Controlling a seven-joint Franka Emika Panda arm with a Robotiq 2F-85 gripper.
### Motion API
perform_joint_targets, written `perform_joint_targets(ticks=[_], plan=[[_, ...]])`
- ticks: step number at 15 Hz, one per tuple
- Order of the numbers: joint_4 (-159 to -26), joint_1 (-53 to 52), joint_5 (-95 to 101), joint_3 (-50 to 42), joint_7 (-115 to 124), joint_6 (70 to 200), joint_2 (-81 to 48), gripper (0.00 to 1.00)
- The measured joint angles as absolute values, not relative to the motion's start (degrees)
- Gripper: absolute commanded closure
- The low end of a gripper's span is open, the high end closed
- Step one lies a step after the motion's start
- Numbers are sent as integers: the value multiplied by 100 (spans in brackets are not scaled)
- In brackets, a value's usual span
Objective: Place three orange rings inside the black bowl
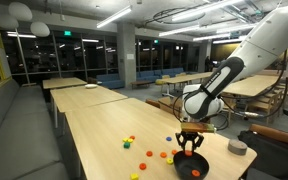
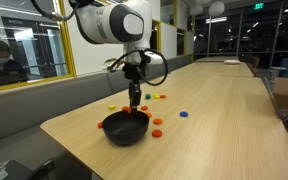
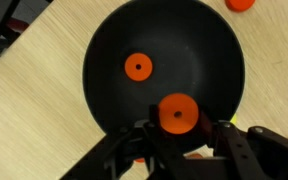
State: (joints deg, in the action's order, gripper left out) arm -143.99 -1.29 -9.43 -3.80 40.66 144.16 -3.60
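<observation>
The black bowl (image 3: pixel 199 50) fills the wrist view, with one orange ring (image 3: pixel 137 67) lying flat inside it. My gripper (image 3: pixel 177 124) hangs over the bowl's far side, shut on a second orange ring (image 3: pixel 177 108) held between the fingers. In both exterior views the gripper (image 1: pixel 191 143) (image 2: pixel 135 106) points straight down just above the bowl (image 1: pixel 192 167) (image 2: pixel 126 130). More orange rings (image 2: pixel 156 122) lie on the table beside the bowl, and one (image 3: pixel 241 4) lies just past its far rim.
Small yellow, green and red pieces (image 1: pixel 130 140) are scattered on the long wooden table (image 1: pixel 94 130). A blue piece (image 2: pixel 182 113) lies beyond the bowl. A grey round container (image 1: pixel 238 146) stands off to the side. The table edge runs close to the bowl.
</observation>
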Motion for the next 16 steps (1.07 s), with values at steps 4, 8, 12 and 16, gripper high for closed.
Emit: perform_joint_targets(ticks=[4, 8, 12, 16], plan=[[-14493, -148, -943, -184, 4080, 14196, -313, 19], [-14494, -150, -943, -106, 4101, 14111, -314, 0], [-14358, -150, -915, -102, 4018, 14111, -315, 0], [-14078, -149, -905, -102, 3484, 14111, -330, 0]])
